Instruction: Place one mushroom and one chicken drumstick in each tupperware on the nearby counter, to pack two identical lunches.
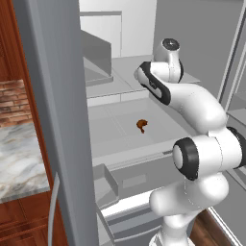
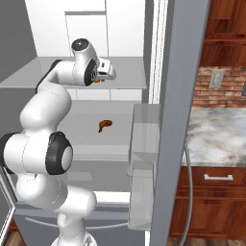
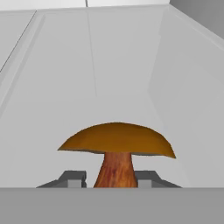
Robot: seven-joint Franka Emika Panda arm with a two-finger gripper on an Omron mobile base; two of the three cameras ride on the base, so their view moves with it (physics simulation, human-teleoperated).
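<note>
Brown-capped mushroom (image 3: 116, 151) stands upright on grey fridge shelf (image 3: 87, 87), near its front edge, stem between gripper (image 3: 109, 177) fingertips, jaws open around stem. Judged light, soft, bruisable; cap wide, so stem best hold. Drumstick (image 2: 104, 125) lies mid lower shelf.

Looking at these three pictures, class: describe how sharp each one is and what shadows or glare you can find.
Hand view: the mushroom is sharp, cap evenly lit, no glare, gripper fingertips flanking its stem. Left base view: the chicken drumstick on the fridge shelf is small but unblurred, with barely any shadow. Right base view: flat, even light; the marble counter shows no highlights.
</note>
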